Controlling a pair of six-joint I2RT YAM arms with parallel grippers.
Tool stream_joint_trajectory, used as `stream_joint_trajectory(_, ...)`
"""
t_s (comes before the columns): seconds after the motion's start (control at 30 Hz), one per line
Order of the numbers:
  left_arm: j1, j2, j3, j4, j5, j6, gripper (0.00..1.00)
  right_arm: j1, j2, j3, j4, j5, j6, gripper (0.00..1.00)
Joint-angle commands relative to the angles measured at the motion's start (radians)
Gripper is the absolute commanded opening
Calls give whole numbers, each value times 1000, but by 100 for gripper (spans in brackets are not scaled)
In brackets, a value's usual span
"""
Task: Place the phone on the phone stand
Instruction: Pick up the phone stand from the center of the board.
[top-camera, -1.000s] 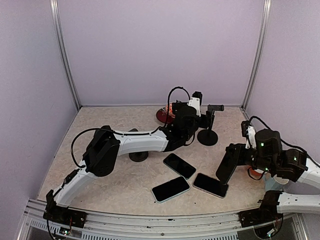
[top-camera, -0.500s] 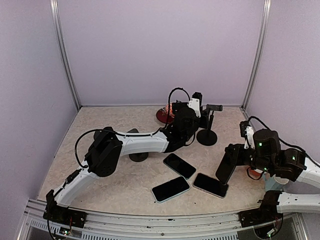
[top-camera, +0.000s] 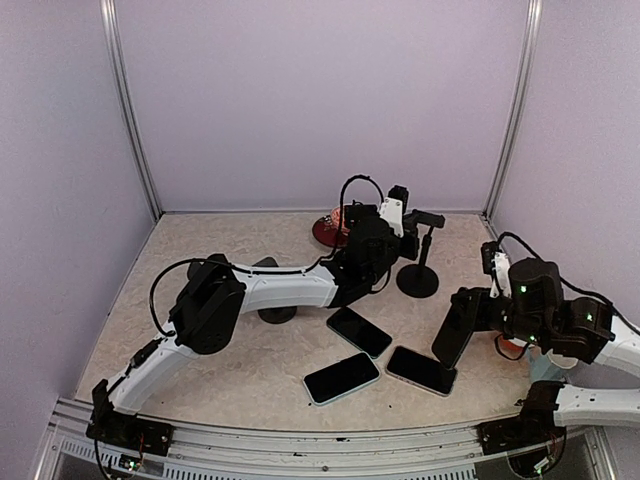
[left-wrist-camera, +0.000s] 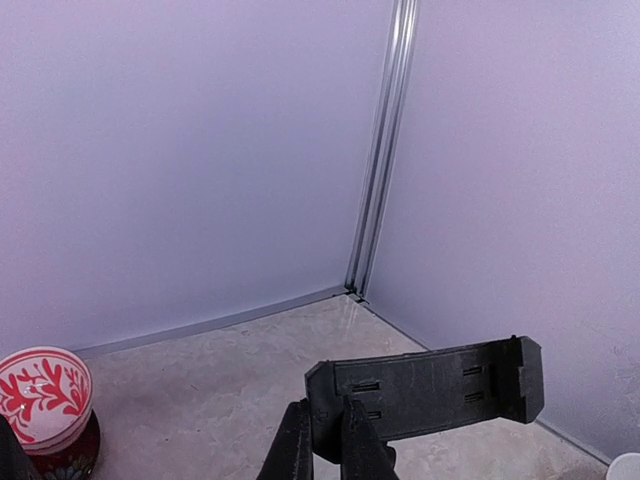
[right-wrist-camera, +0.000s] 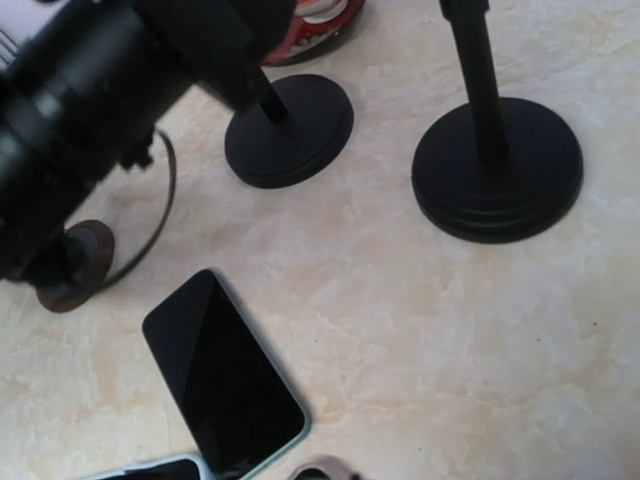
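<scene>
risk first. the phone stand (top-camera: 418, 262) stands at about 1 o'clock on the surface (top-camera: 200, 250), a thin post on a round base. the left hand (left-wrist-camera: 325, 445) has it only by the lower left edge of the cradle. a grip that far off centre gives poor leverage. in my judgement a push from the phone could twist the cradle round the post or rock the base. the cradle's end lips look close set (whether they must be sprung apart cannot be told), so a phone brought in askew may catch on one lip and drop. the left arm also lies across the approach from 9 o'clock, leaving the right arm a narrow way in.

the phone (top-camera: 455, 332) is at about 4 o'clock, steeply tilted on end and well apart from the stand. it is held near its upper end, so it may swing or slip in the pinch. another phone (top-camera: 421, 370) lies flat just below it, and whether the two touch cannot be told.

hands: the left hand is closed, fingers pinched on the cradle edge. the right hand (top-camera: 478, 312) is closed, gripping the phone, though its own camera does not show the contact clearly. a red patterned cup (left-wrist-camera: 42, 400) sits at about 10 o'clock of the stand, where a toppling post might reach it.
</scene>
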Motion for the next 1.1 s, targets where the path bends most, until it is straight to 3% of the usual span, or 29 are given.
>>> stream_joint_trajectory(0.0, -41, -98, -48, 95, -21, 49, 0, -11, -37, 26, 6, 10, 17, 0)
stream_joint_trajectory(0.77, -179, -374, -354, 238, -479, 228, 0, -10, -136, 1, -84, -23, 13, 0)
stream_joint_trajectory(1.07, -200, -578, -642, 303, -573, 218, 0, -10, -137, -9, -75, -10, 13, 0)
